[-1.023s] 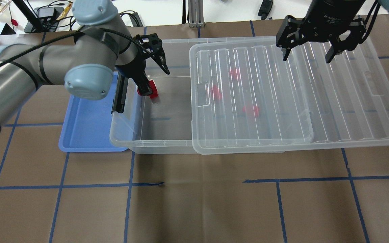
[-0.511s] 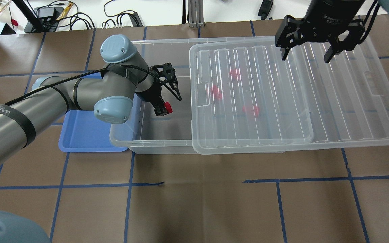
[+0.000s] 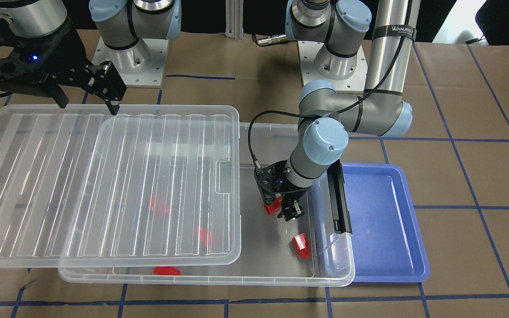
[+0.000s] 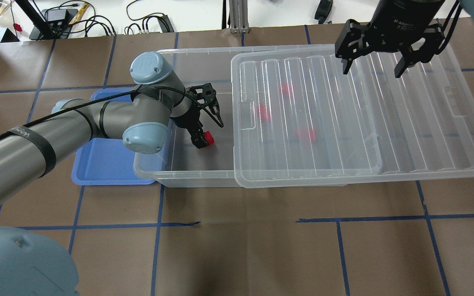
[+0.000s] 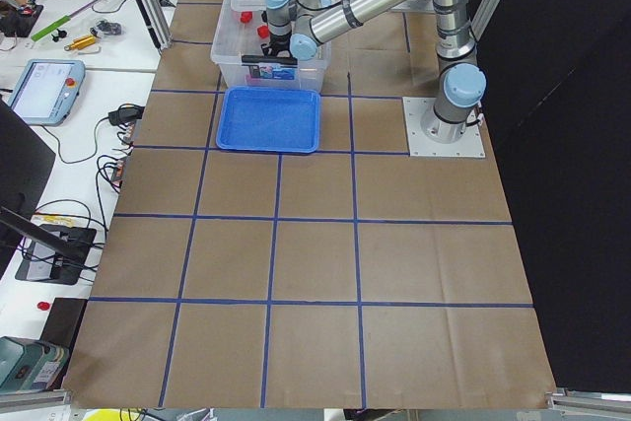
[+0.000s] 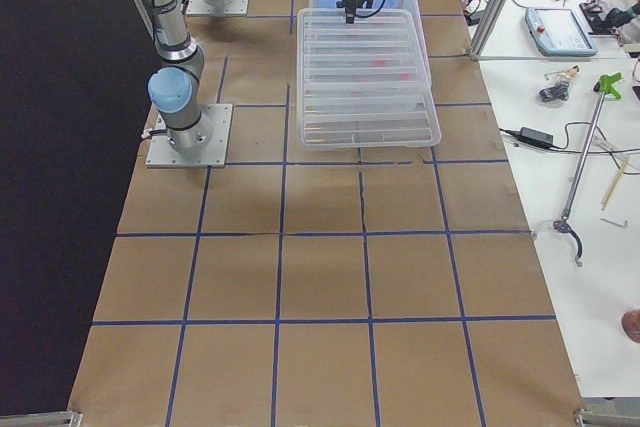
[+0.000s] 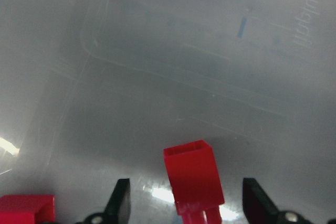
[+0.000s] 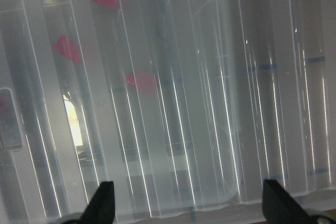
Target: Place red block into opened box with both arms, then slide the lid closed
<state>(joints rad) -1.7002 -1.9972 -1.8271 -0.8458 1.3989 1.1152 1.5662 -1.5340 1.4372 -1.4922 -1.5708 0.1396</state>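
Observation:
The clear box (image 4: pixel 150 166) is open at its left end. The ribbed lid (image 4: pixel 344 123) covers its right part and overhangs past it. My left gripper (image 4: pixel 210 132) is down inside the open end, jaws wide open. A red block (image 7: pixel 191 174) lies between the fingers, touching neither; it also shows from above as the red block (image 4: pixel 209 139). A second red block (image 3: pixel 301 245) rests on the box floor further out. Three more show under the lid, one being the red piece (image 4: pixel 263 112). My right gripper (image 4: pixel 372 70) hovers open over the lid's far edge, holding nothing.
A blue tray (image 4: pixel 101 160) lies against the box's left end, beside the black latch bar (image 3: pixel 338 198). Cables and gear sit on the white bench (image 4: pixel 97 16) beyond the table. Brown paper with blue tape lines covers the table (image 4: pixel 261 246).
The left arm has swung from the box's left end further into the open part, toward the lid's edge and lower. Its jaws have opened wider. The right gripper has barely moved.

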